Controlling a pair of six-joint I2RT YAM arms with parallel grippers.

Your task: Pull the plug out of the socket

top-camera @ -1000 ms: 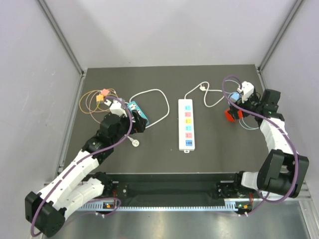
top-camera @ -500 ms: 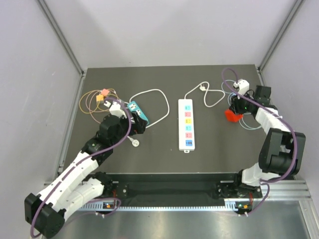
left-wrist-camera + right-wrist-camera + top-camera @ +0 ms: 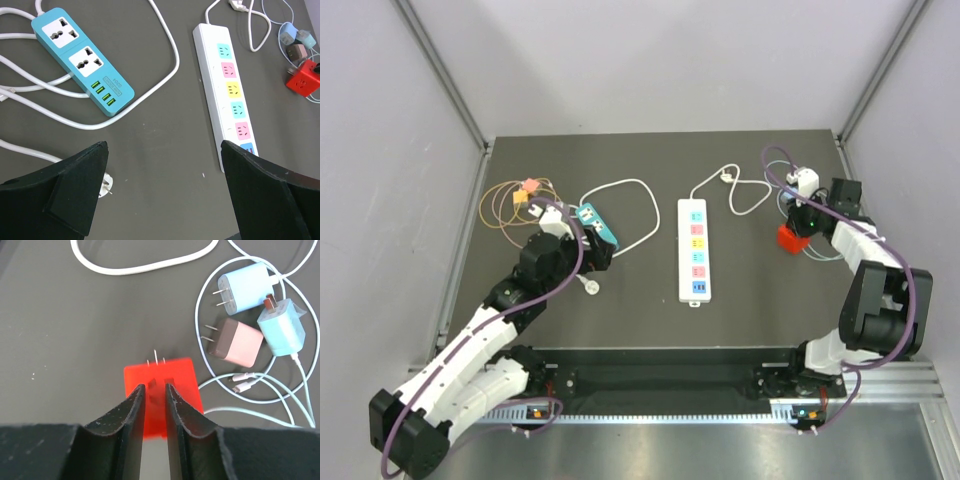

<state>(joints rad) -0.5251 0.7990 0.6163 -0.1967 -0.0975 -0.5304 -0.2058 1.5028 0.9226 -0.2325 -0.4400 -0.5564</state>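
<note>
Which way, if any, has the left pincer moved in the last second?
No. In the top view the left pincer stays open at the same spot beside the teal power strip.

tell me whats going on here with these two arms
The right gripper hangs nearly shut over a red plug cube at the right; whether it touches it is unclear. The left gripper hovers wide open near the teal power strip, holding nothing. The long white power strip lies in the middle with nothing plugged into it.
</note>
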